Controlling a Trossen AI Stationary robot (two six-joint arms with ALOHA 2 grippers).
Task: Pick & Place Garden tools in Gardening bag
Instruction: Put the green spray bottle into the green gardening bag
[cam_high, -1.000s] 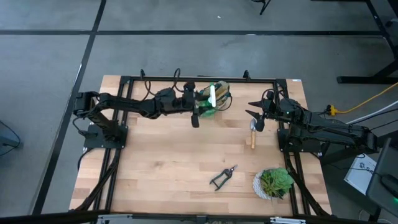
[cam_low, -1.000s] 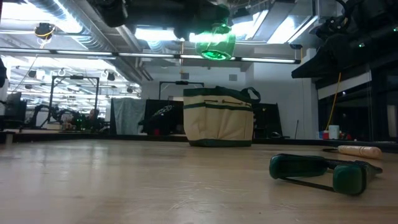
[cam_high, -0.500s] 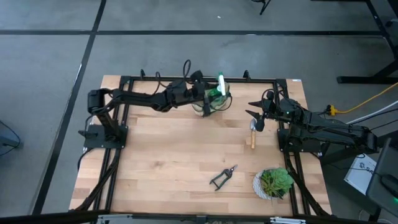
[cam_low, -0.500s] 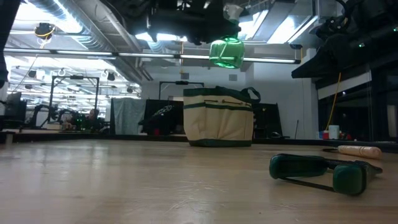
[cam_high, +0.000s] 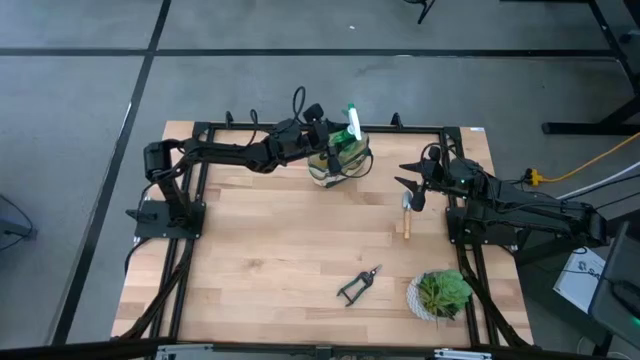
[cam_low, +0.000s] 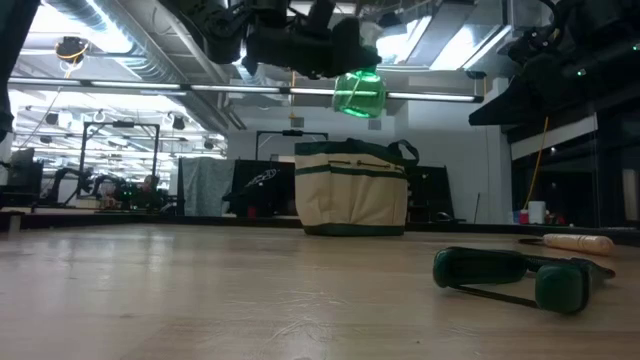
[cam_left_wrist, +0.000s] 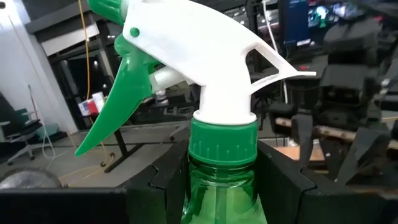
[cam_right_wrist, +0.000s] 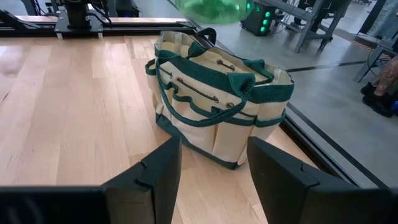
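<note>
My left gripper (cam_left_wrist: 222, 183) is shut on the translucent green spray bottle (cam_high: 350, 140), held in the air over the beige gardening bag with green trim (cam_high: 338, 170). In the low view the bottle (cam_low: 358, 93) hangs above the bag (cam_low: 352, 200). My right gripper (cam_high: 412, 186) is open and empty, above the metal end of a wooden-handled tool (cam_high: 405, 218) lying flat on the table. The black-handled pruning shears (cam_high: 358, 285) lie flat near the front. The bag stands on its base at the far edge; it also shows in the right wrist view (cam_right_wrist: 217, 93). My left gripper pinches the bottle between its two fingers (cam_left_wrist: 166, 180) at the top of the green body, just under the ribbed green collar (cam_left_wrist: 222, 146). The arm comes from the table's left. The bottle is lifted clear above the bag, its white trigger head (cam_left_wrist: 211, 56) beyond the fingers.
A green leafy plant in a white pot (cam_high: 440, 293) stands at the front right, near the shears. The black frame rails (cam_high: 300, 127) run around the table, close behind the bag. Bare wood (cam_high: 260, 250) lies at the middle and left.
My left gripper has carried the spray bottle toward the table's far edge and a little right, over the bag. The wrist has turned, so the white head now points toward the far edge. The bottle has stayed at about the same height.
</note>
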